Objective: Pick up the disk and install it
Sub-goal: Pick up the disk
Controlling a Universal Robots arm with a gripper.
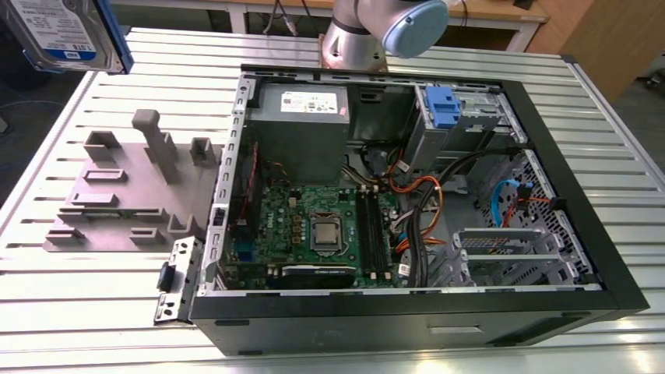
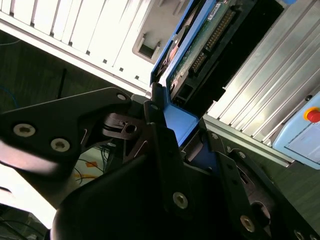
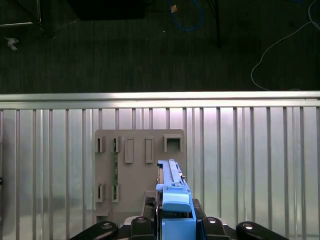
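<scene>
The disk [image 1: 58,31] hangs high at the exterior view's top left, above the table's far corner, its white-and-blue label facing the camera and its blue carrier frame along one side. In the first wrist view the disk [image 3: 171,186] is seen edge-on, standing up between the black fingers [image 3: 145,221], with the gripper [image 3: 175,222] shut on its blue carrier. In the second wrist view the gripper [image 2: 182,134] clamps the blue frame, and the disk's green circuit board [image 2: 200,42] faces the camera.
An open black computer case [image 1: 582,226] lies on the slatted metal table [image 1: 104,312], holding a motherboard [image 1: 317,226], a grey power supply [image 1: 301,105] and a drive bay [image 1: 473,117] with a blue carrier [image 1: 441,105]. A grey holding fixture [image 1: 124,191] lies below the disk. The arm's base [image 1: 359,39] stands behind the case.
</scene>
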